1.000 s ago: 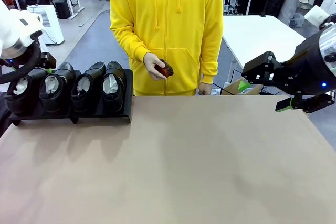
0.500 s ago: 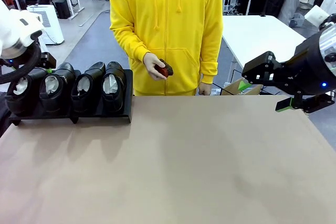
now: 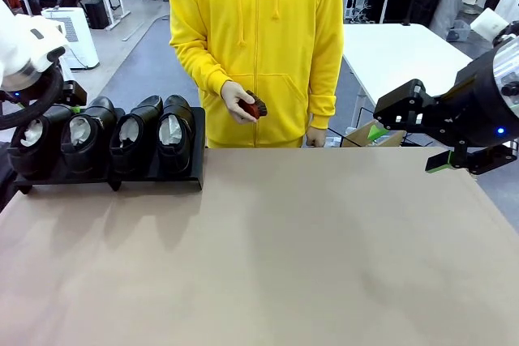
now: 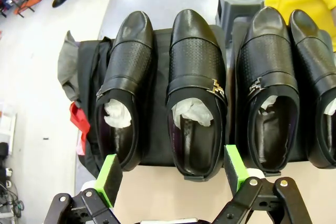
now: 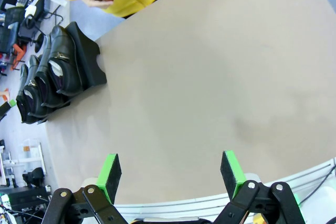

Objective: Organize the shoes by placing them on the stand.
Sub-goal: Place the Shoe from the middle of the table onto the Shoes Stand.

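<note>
Sorting apparently done: four shoes [image 3: 101, 139] lined up on the stand [image 3: 197, 160], at nine o'clock on the surface [image 3: 268, 249].
Left claw [image 4: 170, 174] wide above them, right claw [image 5: 170, 174] wide and empty; next, probably only backing away.

Count at my station: four black shoes [image 3: 104, 137], each stuffed with white paper, standing in one row on one black stand [image 3: 195, 169]. One brown surface [image 3: 308, 249] carries the stand. One person in a yellow top stands at the far side, with one small dark-red brush [image 3: 254, 108] in one hand [image 3: 237, 103]. Two tools are mine: left tool [image 4: 170, 170] and right tool [image 3: 405, 145], jaws apart on both.
</note>
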Available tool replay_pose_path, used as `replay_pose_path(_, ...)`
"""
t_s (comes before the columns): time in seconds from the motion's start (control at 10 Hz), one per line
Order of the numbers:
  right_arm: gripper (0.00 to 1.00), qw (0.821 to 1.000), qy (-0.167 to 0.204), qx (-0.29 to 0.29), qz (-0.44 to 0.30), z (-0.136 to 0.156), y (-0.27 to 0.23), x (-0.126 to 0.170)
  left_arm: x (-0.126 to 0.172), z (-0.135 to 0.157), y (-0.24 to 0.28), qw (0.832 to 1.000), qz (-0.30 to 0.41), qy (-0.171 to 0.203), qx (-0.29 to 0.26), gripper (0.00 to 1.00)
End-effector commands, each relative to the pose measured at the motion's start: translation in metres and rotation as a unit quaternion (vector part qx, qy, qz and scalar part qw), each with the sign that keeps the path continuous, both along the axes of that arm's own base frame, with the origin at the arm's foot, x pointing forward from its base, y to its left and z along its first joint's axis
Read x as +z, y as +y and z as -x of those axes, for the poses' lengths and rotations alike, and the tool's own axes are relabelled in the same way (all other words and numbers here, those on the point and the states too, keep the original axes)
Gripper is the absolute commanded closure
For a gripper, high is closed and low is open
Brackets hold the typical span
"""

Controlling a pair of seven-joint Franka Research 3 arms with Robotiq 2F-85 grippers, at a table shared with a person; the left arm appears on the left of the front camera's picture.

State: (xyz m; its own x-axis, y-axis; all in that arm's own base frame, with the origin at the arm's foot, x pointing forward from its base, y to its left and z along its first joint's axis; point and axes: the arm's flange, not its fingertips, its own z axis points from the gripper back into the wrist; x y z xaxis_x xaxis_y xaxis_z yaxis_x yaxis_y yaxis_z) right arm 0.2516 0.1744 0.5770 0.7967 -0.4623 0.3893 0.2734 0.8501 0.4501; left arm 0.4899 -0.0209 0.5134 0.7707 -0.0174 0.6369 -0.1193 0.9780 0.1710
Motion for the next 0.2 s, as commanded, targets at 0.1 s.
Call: replay_pose_path(0.1,0.00,1.000,0.003,0.012,-0.009,-0.0010,-0.0016,0.0018,0.0020,-0.0012,0.0016,1.000,-0.002,-0.003,-0.003,0.00)
